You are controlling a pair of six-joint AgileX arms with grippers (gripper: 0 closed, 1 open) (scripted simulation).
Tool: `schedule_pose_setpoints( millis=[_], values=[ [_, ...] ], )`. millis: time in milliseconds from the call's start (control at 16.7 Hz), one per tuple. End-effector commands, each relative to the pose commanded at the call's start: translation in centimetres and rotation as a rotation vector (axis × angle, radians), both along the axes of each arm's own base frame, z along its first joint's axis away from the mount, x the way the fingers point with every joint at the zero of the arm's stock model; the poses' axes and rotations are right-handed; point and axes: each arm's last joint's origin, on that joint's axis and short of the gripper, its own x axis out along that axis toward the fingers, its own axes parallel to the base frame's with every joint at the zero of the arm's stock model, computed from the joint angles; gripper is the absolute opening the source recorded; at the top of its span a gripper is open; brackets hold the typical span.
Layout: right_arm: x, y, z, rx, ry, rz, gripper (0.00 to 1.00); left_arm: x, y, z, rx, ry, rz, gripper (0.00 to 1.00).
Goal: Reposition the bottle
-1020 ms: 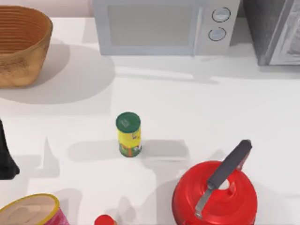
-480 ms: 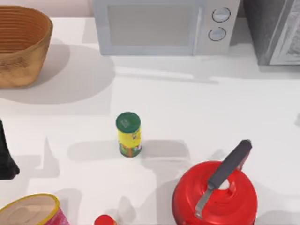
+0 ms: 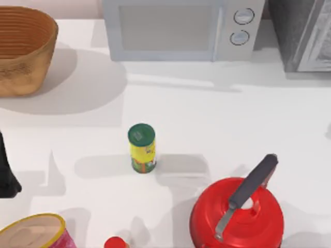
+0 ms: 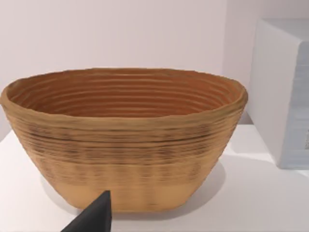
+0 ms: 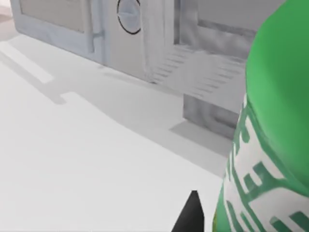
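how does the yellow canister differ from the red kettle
The yellow canister is a slim upright cylinder with a flat dark green lid; the red kettle is broad, rounded and mostly red. The canister has no handle, while the kettle carries a dark handle across its top. The canister stands mid-table; the kettle sits nearer the front, to its right. Both rest on the white table.

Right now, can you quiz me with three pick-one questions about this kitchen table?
1. Where is the woven brown basket?
A. top view's far left corner
B. beside the red kettle
C. inside the microwave

2. What colour is the flat lid of the yellow cylindrical canister?
A. red
B. dark green
C. white

3. How does the yellow canister stand?
A. upright
B. toppled
C. upside down

Answers:
1 A, it sits at the far left.
2 B, the lid shows dark green from above.
3 A, lid upward, base on the white table.
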Motion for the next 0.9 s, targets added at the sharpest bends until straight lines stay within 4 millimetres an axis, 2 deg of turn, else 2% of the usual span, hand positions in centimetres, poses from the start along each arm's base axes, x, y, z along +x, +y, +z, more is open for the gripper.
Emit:
schedule_pose_setpoints(
  millis=[540,900],
  values=[
    [0.00,0.00,0.00,0.000,0.000,0.000,0.98,0.00,0.00,0.00,0.000,0.000,0.000,1.00],
    [0.00,0.00,0.00,0.000,0.000,0.000,1.00,0.00,0.00,0.00,0.000,0.000,0.000,1.00]
  ],
)
